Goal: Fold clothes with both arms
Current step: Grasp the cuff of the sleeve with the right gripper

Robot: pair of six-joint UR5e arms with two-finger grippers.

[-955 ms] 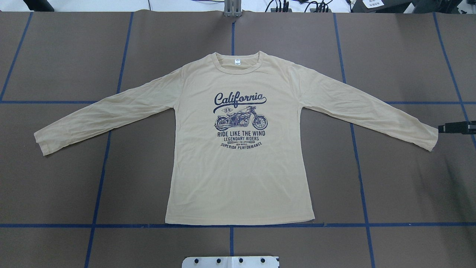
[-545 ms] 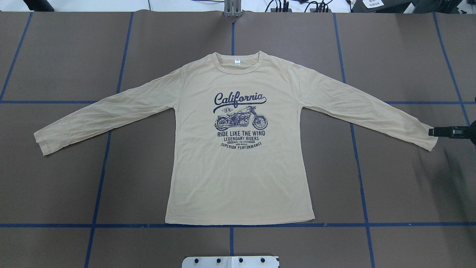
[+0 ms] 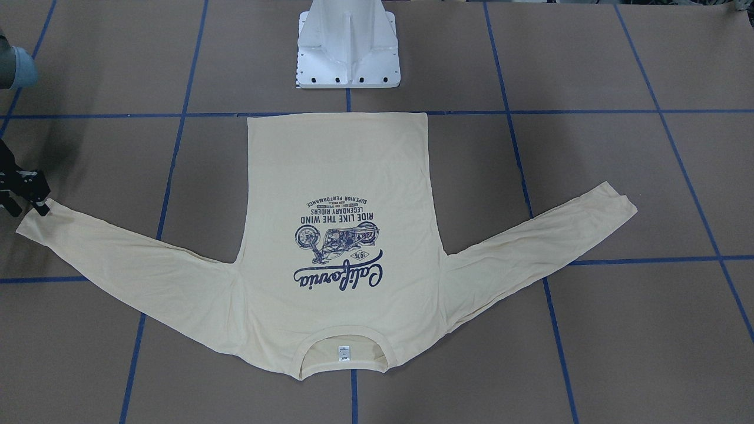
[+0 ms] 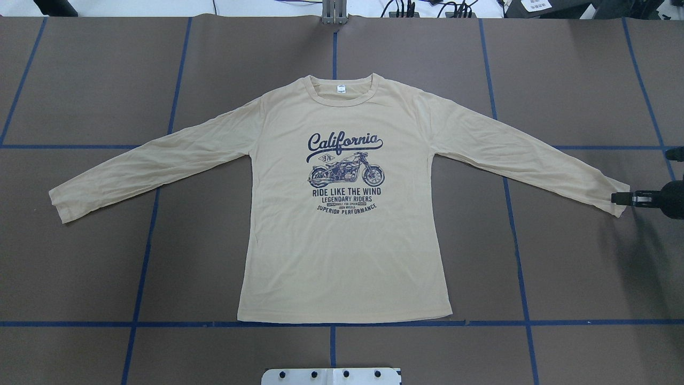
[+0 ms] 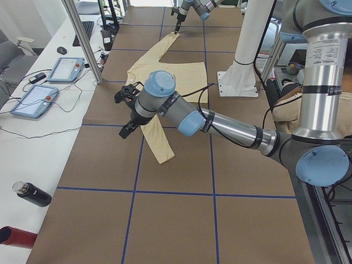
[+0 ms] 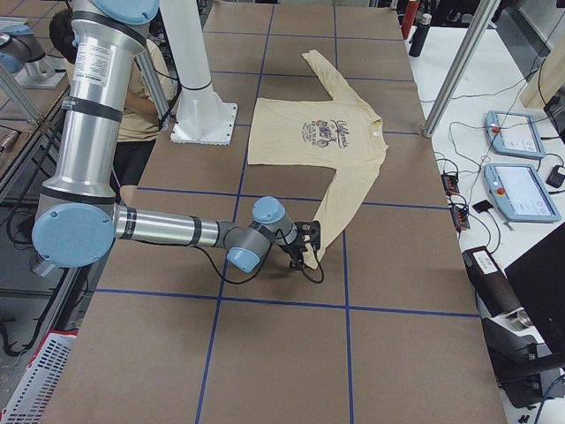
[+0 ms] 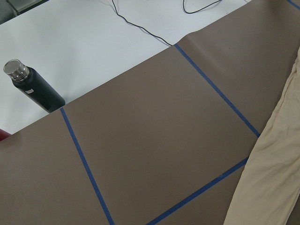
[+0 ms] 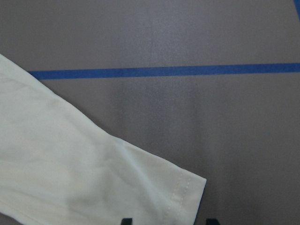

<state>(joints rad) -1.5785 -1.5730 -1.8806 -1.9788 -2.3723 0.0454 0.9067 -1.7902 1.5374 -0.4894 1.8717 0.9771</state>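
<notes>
Right gripper (image 4: 620, 198) down low, jaws wide, straddling the cuff (image 8: 187, 192). Stretching away from it, shirt (image 4: 342, 240) flat on the counter (image 4: 588, 267), print up. Raised by the far sleeve (image 4: 149, 166), left gripper (image 5: 126, 131); its jaws are wide too.

Pale cream-yellow long-sleeved T-shirt (image 4: 342, 256) lies flat and print side up, mid-table. Navy "California" motorcycle print (image 4: 346, 171) on the chest. Ribbed round collar (image 4: 342, 100) with a small white tag at the far edge, hem toward the robot's base. Both sleeves are spread wide and angled toward the hem side.

Right arm (image 6: 168, 228), grey-silver, jointed, with light blue joint caps, reaches low over the table. Black two-finger right gripper (image 4: 614, 198) is at the right-side cuff (image 4: 614, 207), fingers apart with the cuff edge between them.

Left arm (image 5: 231, 127), same build, is extended. Left gripper (image 5: 122, 115) hangs above the table near the left-side sleeve and clear of it; jaws wide open.
</notes>
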